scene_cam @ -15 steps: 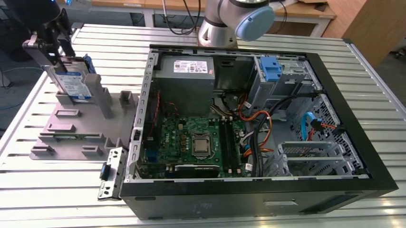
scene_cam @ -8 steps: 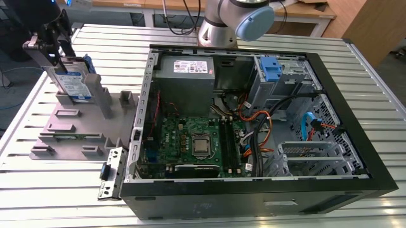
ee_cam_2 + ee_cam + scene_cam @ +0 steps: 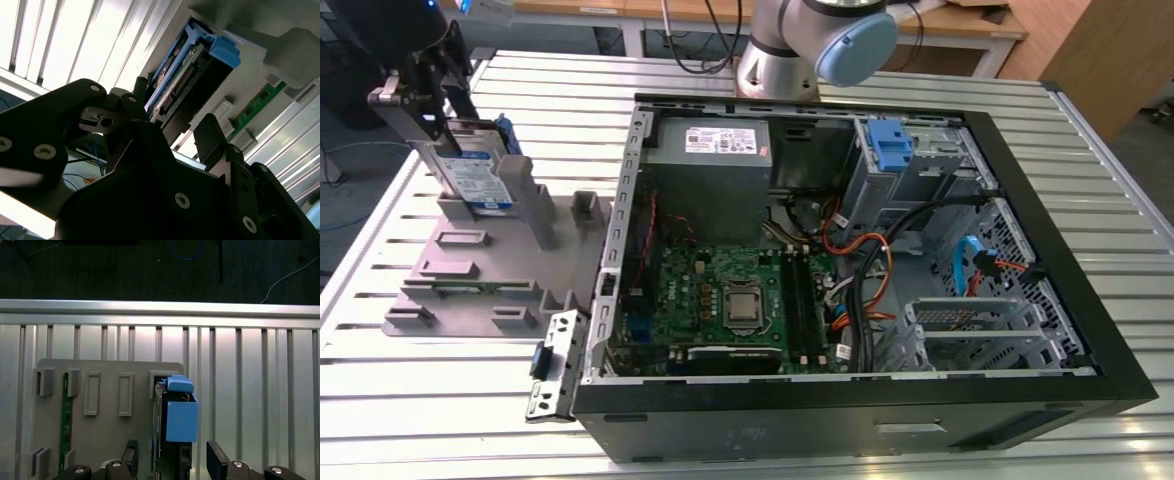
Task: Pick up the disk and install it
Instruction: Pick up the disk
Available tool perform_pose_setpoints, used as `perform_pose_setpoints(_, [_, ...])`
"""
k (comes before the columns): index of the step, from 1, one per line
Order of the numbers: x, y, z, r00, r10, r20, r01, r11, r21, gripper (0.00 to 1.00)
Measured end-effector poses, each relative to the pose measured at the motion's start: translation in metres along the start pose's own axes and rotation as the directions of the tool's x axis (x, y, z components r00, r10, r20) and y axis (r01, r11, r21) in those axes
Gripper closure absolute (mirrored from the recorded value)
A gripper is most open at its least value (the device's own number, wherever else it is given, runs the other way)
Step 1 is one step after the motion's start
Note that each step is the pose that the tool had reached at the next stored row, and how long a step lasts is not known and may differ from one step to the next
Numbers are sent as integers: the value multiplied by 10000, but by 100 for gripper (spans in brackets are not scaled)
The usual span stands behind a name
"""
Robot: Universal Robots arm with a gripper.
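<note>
The disk (image 3: 478, 178), a silver drive with a blue-and-white label in a blue carrier bracket, stands on edge in a slot of the grey fixture plate (image 3: 467, 270) at the exterior view's left. My gripper (image 3: 440, 125) hangs over its top end and is open. In both wrist views the black fingers (image 3: 131, 454) straddle the disk (image 3: 177, 422) with a gap on each side, touching nothing. The second wrist view shows the disk (image 3: 182, 75) edge-on, with its connector side and blue tab toward the camera, and my gripper (image 3: 173, 116) around its near end.
An open computer case (image 3: 1067, 330) lies on the slatted aluminium table (image 3: 427, 420), with a grey power supply (image 3: 720, 140), a motherboard (image 3: 720, 300) and a metal bay with a blue latch (image 3: 890, 145). A green memory stick (image 3: 63, 415) sits in the fixture. The arm's base (image 3: 801, 40) stands behind the case.
</note>
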State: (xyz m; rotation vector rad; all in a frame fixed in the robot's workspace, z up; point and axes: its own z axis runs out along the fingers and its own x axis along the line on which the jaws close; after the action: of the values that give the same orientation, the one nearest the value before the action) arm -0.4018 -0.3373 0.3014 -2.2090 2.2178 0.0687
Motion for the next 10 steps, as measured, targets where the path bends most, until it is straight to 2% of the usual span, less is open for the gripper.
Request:
perform_pose_setpoints(8, [0,0,1,10000,-1,-3,1,10000,1,37])
perform_pose_setpoints(9, [0,0,1,10000,0,-4,0,10000,1,43])
perform_pose_setpoints(10, [0,0,1,10000,0,-4,0,10000,1,43])
